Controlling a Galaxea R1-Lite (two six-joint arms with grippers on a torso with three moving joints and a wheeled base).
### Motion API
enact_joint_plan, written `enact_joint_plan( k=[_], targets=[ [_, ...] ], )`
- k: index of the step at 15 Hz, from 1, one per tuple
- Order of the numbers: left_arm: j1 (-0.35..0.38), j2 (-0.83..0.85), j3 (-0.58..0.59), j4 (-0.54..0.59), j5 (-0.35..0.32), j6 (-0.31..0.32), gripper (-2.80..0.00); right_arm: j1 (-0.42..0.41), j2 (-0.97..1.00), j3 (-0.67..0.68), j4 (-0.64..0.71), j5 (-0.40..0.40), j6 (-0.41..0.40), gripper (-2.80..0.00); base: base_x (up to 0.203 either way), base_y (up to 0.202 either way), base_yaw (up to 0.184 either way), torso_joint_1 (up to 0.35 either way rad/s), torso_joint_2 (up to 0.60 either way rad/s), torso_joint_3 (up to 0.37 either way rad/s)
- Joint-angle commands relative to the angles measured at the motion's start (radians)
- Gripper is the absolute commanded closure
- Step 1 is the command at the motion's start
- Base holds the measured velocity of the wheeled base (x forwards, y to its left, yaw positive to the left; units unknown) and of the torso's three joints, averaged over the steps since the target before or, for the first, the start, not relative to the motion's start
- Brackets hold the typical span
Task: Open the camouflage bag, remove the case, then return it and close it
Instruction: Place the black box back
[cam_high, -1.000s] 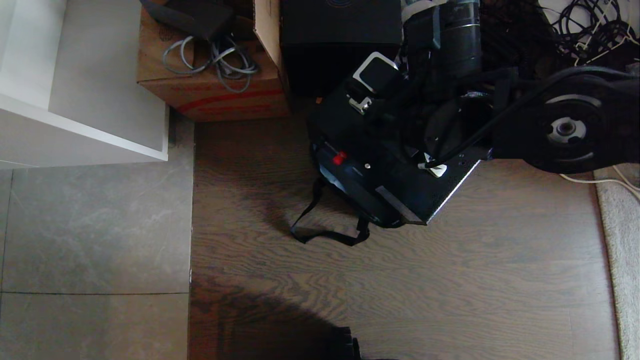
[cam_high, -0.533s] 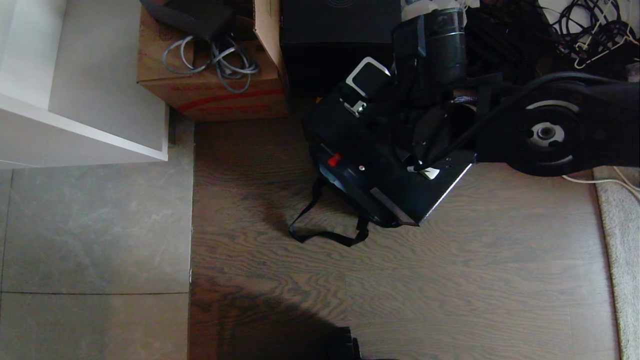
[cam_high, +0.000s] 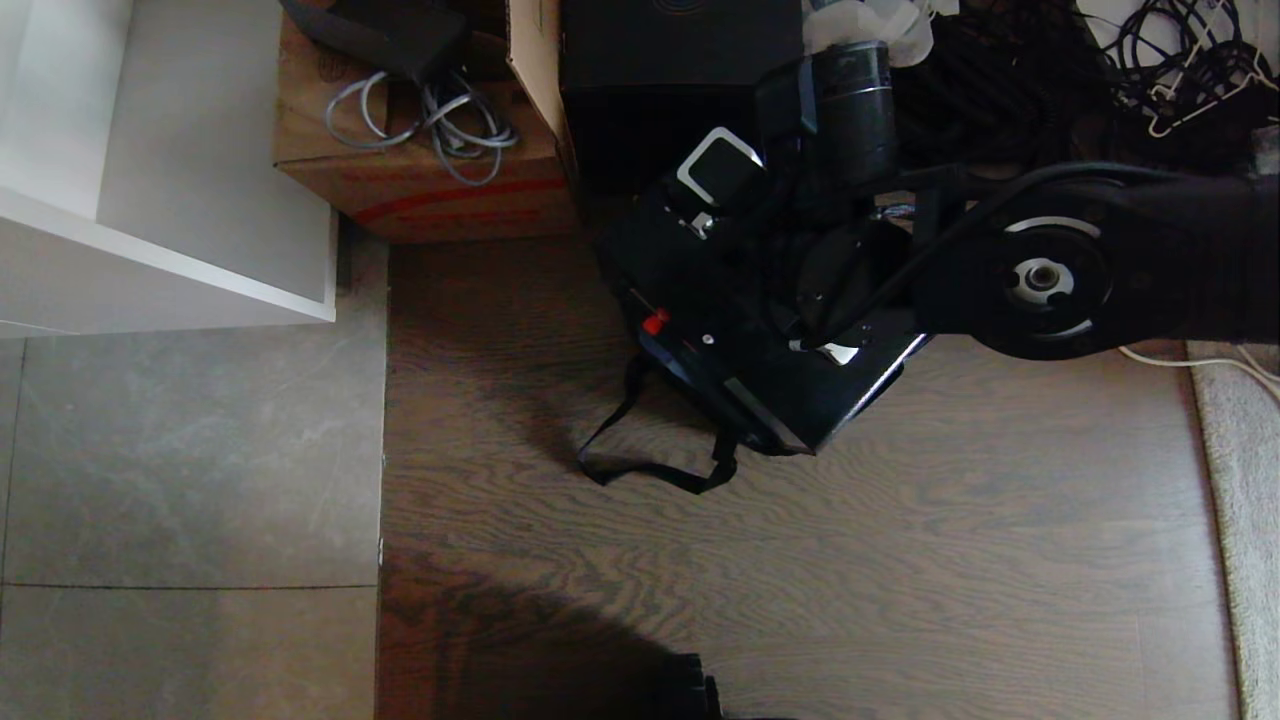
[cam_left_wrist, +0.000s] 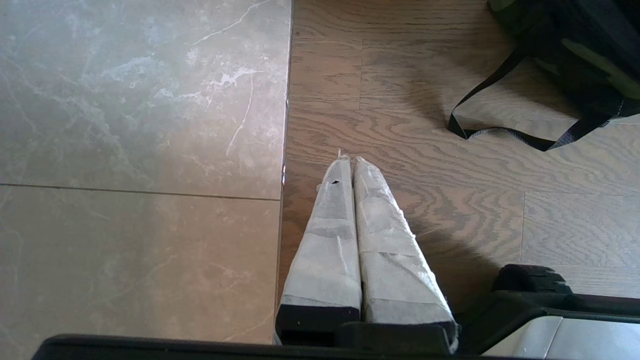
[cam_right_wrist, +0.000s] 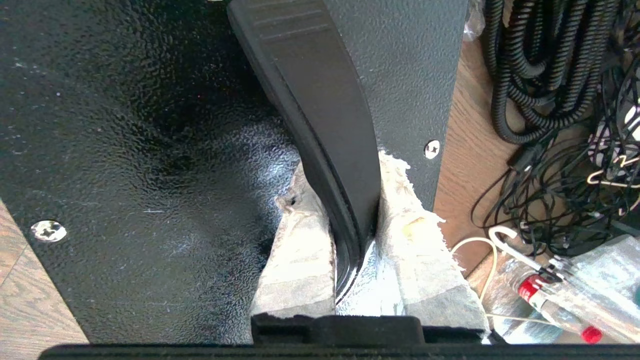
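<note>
1. Far left of the head view there is only tile and a white cabinet (cam_high: 150, 170); the left gripper (cam_left_wrist: 348, 162) hangs over the seam between tile and wood floor, jaws pressed together on nothing, parked.
2. At upper centre-left a cardboard box (cam_high: 420, 170) with loose grey cables sits close behind the work, and a tall black box (cam_high: 680, 80) stands beside it. I would keep the load clear of both.
3. In the middle, the camouflage bag (cam_left_wrist: 575, 55) lies on the wood floor, mostly hidden under the case (cam_high: 760, 340); its black strap (cam_high: 650, 465) trails toward the lower centre.
4. The case sits tilted over the bag, red spot toward the left. Whether it is partly in the bag I cannot tell.
5. The right gripper (cam_right_wrist: 352, 240) has its jaws clamped on the case's black handle (cam_right_wrist: 320, 100), right of centre.
6. My advice: move slowly, keep the case level so it does not swing on the handle, and steer it off the strap and the cable tangle (cam_high: 1150, 70) at upper right.
</note>
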Motion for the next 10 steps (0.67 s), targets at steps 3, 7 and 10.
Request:
enact_joint_plan(
  k=[3, 7, 10],
  targets=[
    [0.000, 0.000, 0.008, -0.001, 0.001, -0.001, 0.00, 0.001, 0.023, -0.003, -0.001, -0.005, 0.016, 0.00, 0.000, 0.000, 0.000, 0.000, 0.00, 0.000],
    [0.000, 0.000, 0.008, -0.001, 0.001, -0.001, 0.00, 0.000, 0.041, -0.015, -0.001, -0.004, 0.036, 0.00, 0.000, 0.000, 0.000, 0.000, 0.00, 0.000],
    [0.000, 0.000, 0.008, -0.001, 0.001, -0.001, 0.00, -0.002, 0.052, -0.024, -0.009, -0.004, 0.037, 0.00, 0.000, 0.000, 0.000, 0.000, 0.00, 0.000]
  ],
)
